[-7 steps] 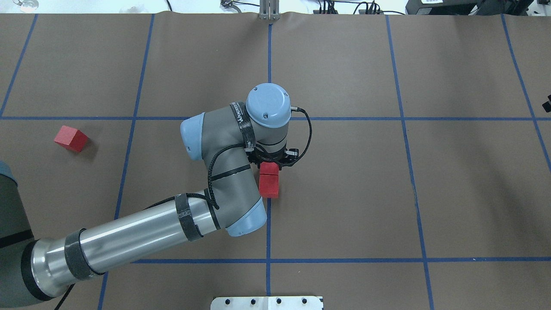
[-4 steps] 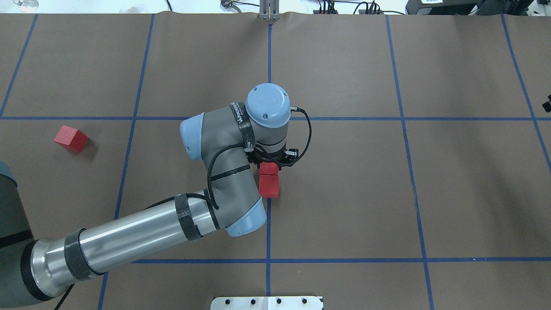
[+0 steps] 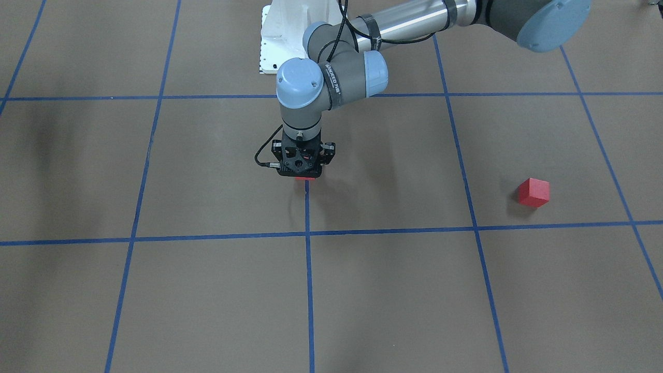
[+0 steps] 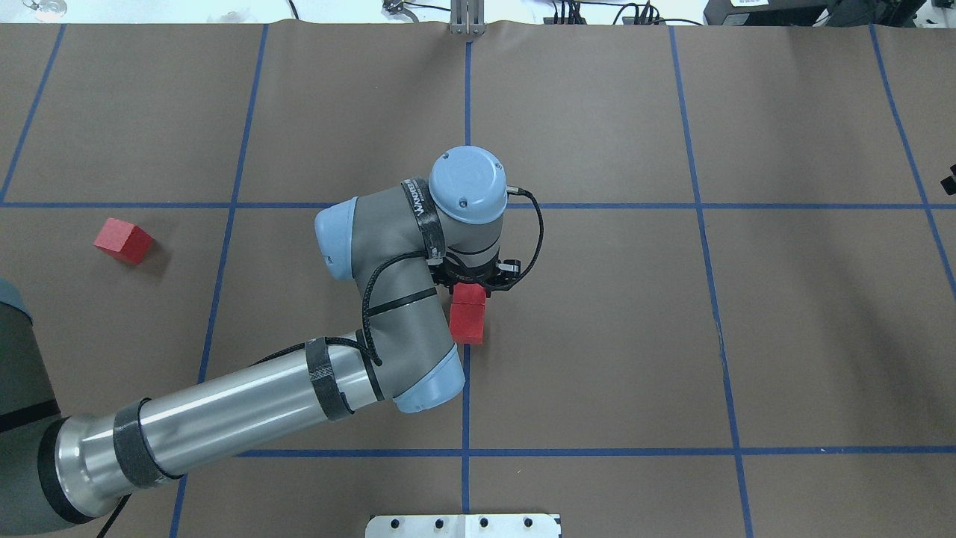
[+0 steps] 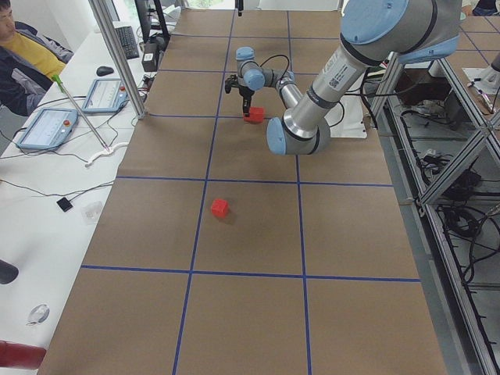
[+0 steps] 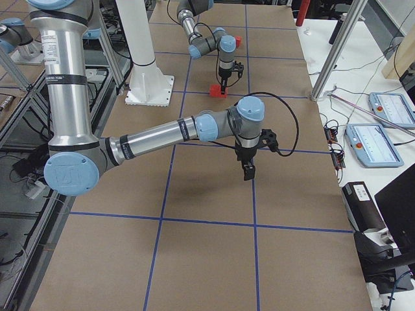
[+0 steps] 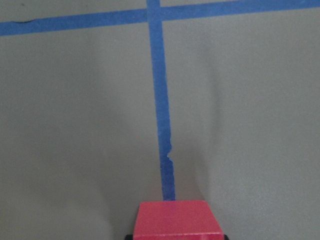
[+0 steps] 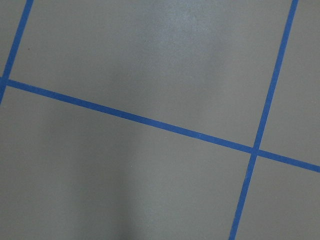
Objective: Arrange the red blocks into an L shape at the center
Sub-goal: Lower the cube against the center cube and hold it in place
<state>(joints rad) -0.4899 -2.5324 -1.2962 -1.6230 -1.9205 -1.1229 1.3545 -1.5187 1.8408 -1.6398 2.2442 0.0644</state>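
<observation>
My left gripper [image 4: 469, 288] points straight down at the center tape line [image 4: 464, 388] and is shut on a red block [image 4: 469, 295], which fills the bottom of the left wrist view [image 7: 179, 220]. A second red block [image 4: 467, 325] lies on the line, touching the near side of the held one. Whether the held block rests on the table is unclear. The third red block [image 4: 123, 240] lies far to the left, also seen in the front view [image 3: 534, 192]. My right gripper [image 6: 249, 173] hangs over a tape crossing far right; I cannot tell if it is open.
The white base plate [image 4: 463, 525] sits at the near table edge. A metal post [image 4: 467, 19] stands at the far edge on the center line. An operator [image 5: 19, 55] and tablets [image 5: 47, 129] are at a side desk.
The left wrist has shifted very slightly to the right and toward the near edge, with the held block. The other two blocks have not moved.
</observation>
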